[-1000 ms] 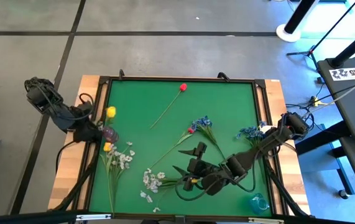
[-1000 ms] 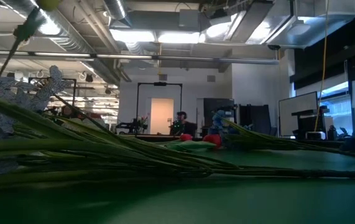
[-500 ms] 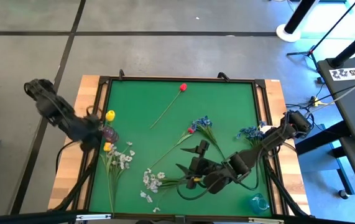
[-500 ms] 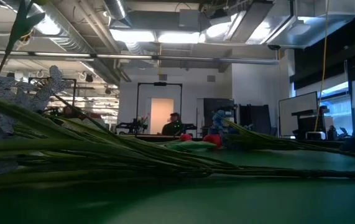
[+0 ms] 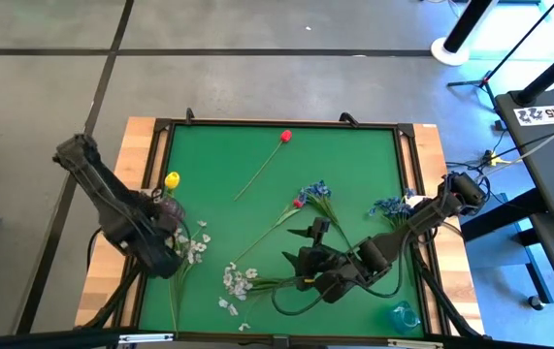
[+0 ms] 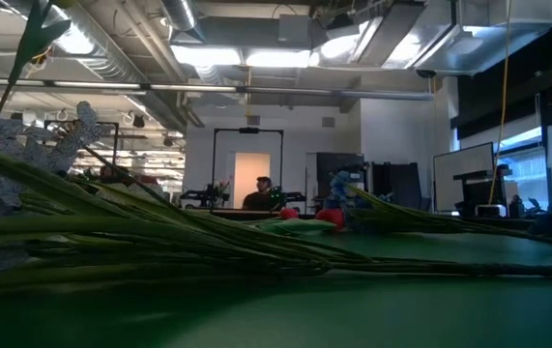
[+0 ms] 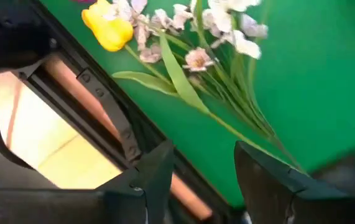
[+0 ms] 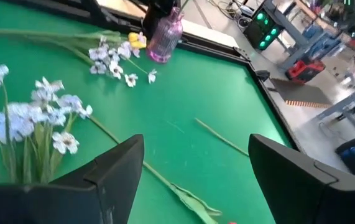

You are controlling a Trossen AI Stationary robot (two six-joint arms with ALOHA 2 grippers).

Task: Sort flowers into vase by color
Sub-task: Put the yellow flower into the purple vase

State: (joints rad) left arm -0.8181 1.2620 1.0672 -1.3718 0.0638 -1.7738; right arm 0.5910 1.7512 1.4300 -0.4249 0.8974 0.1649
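No writing can be read. The left hand [image 7: 196, 180] hangs open and empty at the green bench's [image 5: 354, 165] near-left edge, just beside a yellow tulip [image 7: 107, 26] and white blossom spray [image 7: 221, 25]. Only the right wrist view shows the purple vase [image 8: 166, 36] clearly. The right hand [image 5: 306, 254], open and empty, sits near the white spray [image 5: 238, 281], with a red tulip [image 5: 286, 137] well apart.

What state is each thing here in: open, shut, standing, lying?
Left gripper: open, empty.
Right gripper: open, empty.
Purple vase: standing upright.
Red tulip: lying on the mat.
White spray: lying flat.
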